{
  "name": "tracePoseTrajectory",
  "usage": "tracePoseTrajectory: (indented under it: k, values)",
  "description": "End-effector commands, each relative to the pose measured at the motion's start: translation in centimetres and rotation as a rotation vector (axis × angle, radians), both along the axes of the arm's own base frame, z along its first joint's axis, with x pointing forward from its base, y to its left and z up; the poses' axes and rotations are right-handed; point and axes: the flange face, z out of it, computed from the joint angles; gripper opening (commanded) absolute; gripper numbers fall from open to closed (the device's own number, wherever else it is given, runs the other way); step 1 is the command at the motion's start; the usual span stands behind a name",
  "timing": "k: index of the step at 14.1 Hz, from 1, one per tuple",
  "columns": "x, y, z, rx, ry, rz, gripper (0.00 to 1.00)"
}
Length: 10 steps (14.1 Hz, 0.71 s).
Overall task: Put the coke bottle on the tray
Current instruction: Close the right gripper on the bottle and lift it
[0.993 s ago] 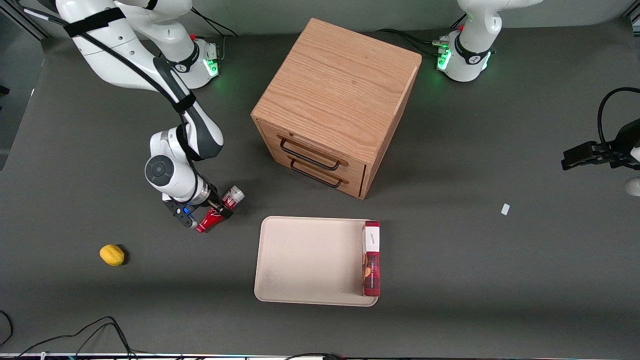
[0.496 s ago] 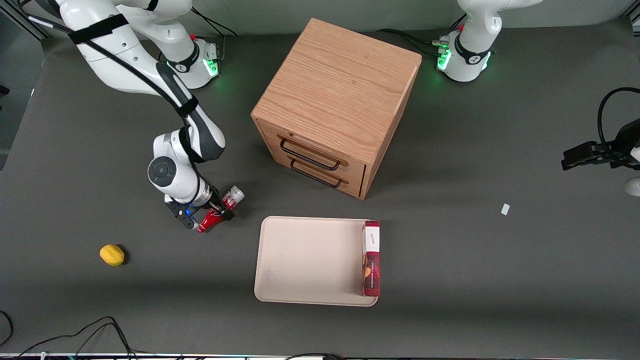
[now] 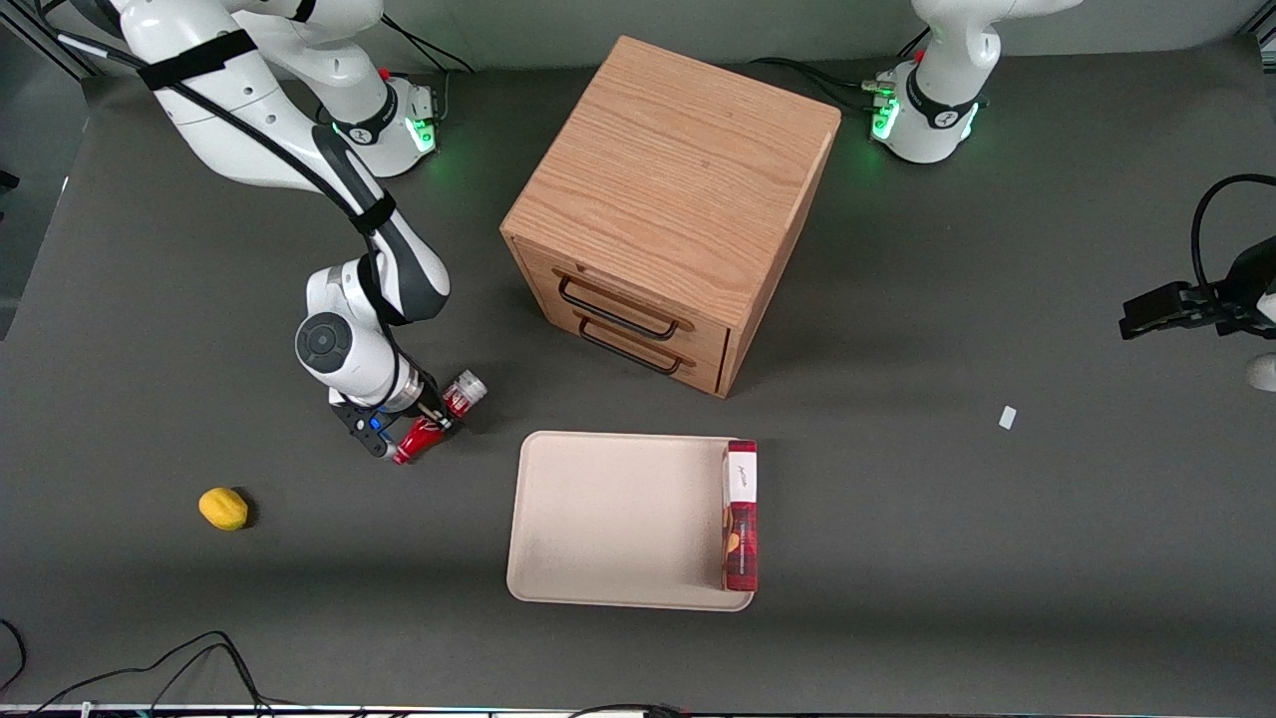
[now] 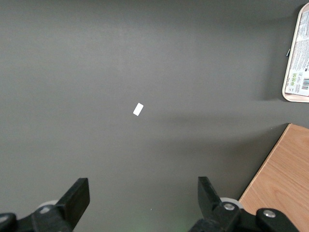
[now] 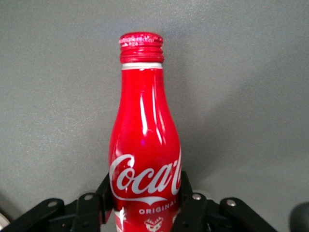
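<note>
Gripper (image 3: 431, 427): low over the dark table (image 3: 897, 299), at the working arm's end, with its black fingers (image 5: 186, 203) pressed on both sides of the coke bottle (image 3: 435, 420).
Coke bottle: red, lying tipped between the fingers — the wrist view shows the white script logo right at the pads and the red neck and ribbed cap end sticking out past them. I think it still rests on the table, but from the front I can't be sure.
Where the bottle is: not on the tray (image 3: 618, 519) yet. It sits off to the side of the tray, near the tray corner closest to the working arm, with bare table between them.
Tray: big, flat and cream, with round corners and a low rim. It lies nearer the front camera than the cabinet.
Red box (image 3: 740, 527): long, with a white label, lying along the tray edge that faces the parked arm's end.
Cabinet: wooden, with two drawers and black handles, in the middle of the table.
Lemon (image 3: 223, 508): small and yellow, alone on the table, nearer the front camera than the gripper and well apart from the tray.
White scrap (image 3: 1008, 417): a tiny piece lying toward the parked arm's end.
</note>
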Motion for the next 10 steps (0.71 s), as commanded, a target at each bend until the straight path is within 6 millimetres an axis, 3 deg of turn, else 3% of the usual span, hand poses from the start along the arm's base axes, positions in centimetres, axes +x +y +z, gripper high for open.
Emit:
tracePoseTrajectory:
  k: [1, 4, 10]
  values:
    - [0.6, 0.4, 1.5, 0.006, -0.03, 0.003, 0.15]
    - [1.6, 0.3, 5.5, 0.001, -0.023, 0.062, 0.15]
    - [6.3, 0.2, 19.4, -0.009, 0.064, 0.246, 0.15]
